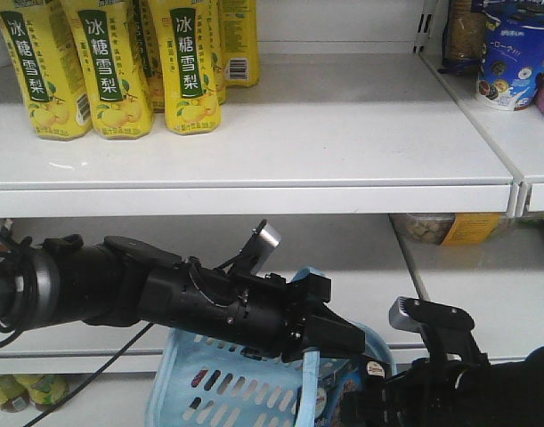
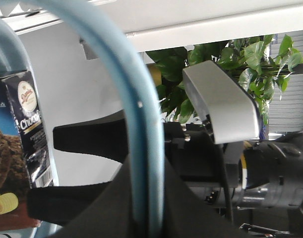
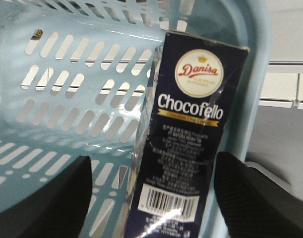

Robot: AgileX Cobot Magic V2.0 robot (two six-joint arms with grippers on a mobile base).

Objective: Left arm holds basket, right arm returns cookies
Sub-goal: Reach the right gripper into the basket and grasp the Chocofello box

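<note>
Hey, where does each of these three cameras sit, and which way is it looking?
Front view: behind both arms, facing the shelves and yellow bottles; left arm, right arm and basket show low.
Left wrist: on the left arm, looking past the left claw and the basket handle; cookies beside it.
Right wrist: above the right claw, looking into the basket at the cookies.
Shared: both wrist views show the cookies.

Yellow bottles [image 1: 120, 67] are stood on a white shelf [image 1: 343, 142] at upper left, a blue tub [image 1: 514, 62] at upper right.
</note>
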